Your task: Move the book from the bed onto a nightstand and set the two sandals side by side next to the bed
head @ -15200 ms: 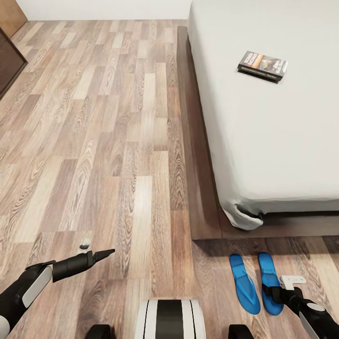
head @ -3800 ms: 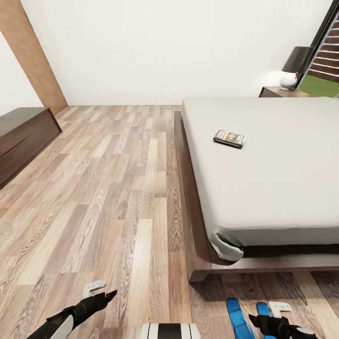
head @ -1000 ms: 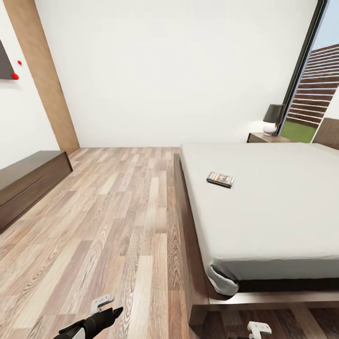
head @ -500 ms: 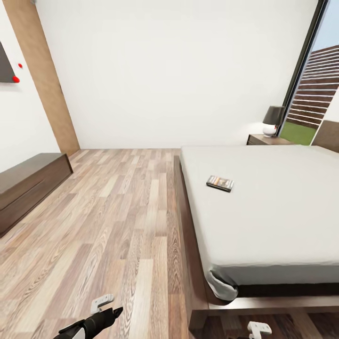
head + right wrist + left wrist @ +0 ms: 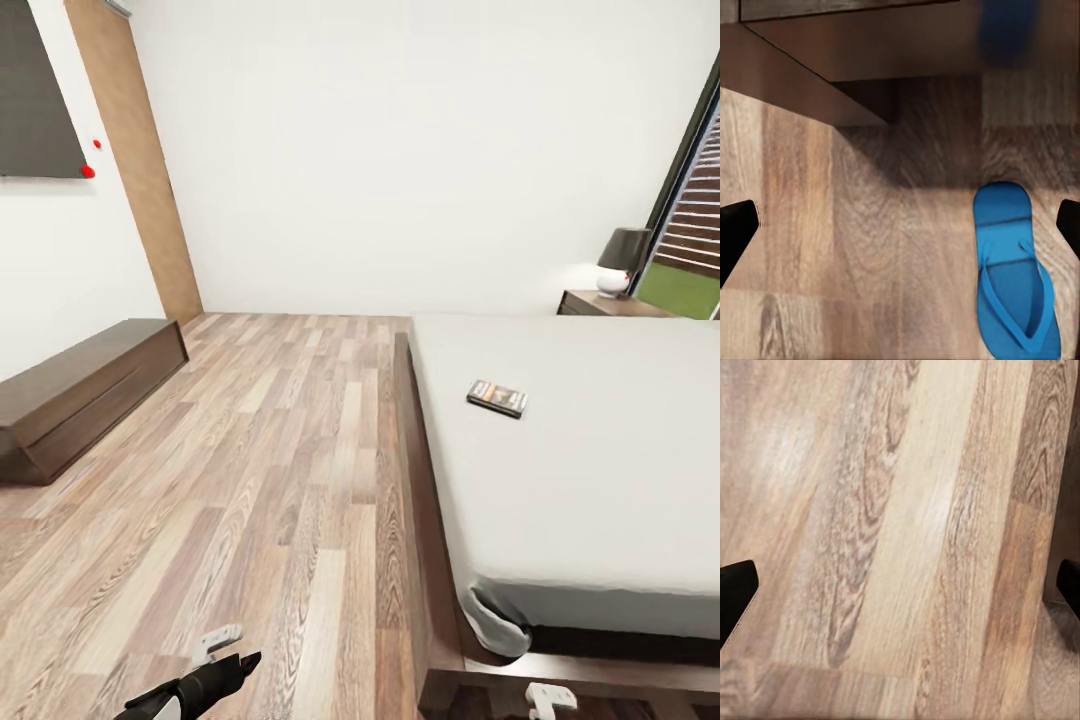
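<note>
nearest the robot, the left gripper (image 5: 238,662) hangs low over the wood-plank floor (image 5: 250,480), off the bed's foot corner on the side away from the window; in the left wrist view its two dark fingertips sit at the far edges of the frame with bare planks between them, so its jaws are spread and hold nothing. the right gripper (image 5: 900,225) is just as wide apart and empty in the right wrist view, hovering by the bed's near side, where one blue sandal (image 5: 1014,270) lies flat on the floor just beside the bed's dark frame (image 5: 817,67), its long axis pointing toward the bed (a blurred blue patch nearer the frame may be the second sandal, but that cannot be told). farther off, the bed (image 5: 600,480) carries the book (image 5: 497,397), lying flat on the grey mattress near the edge that faces the open floor, close to the foot and well ahead of both grippers, its long axis roughly along the bed's head-to-foot length. my judgement is that the left arm is the nearer one if the base rolls up along that side. beyond the bed's far side, near its head, stands a nightstand (image 5: 610,303) with a lamp (image 5: 621,260) on top; a long dresser (image 5: 80,385) lies across the floor from the bed.
</note>
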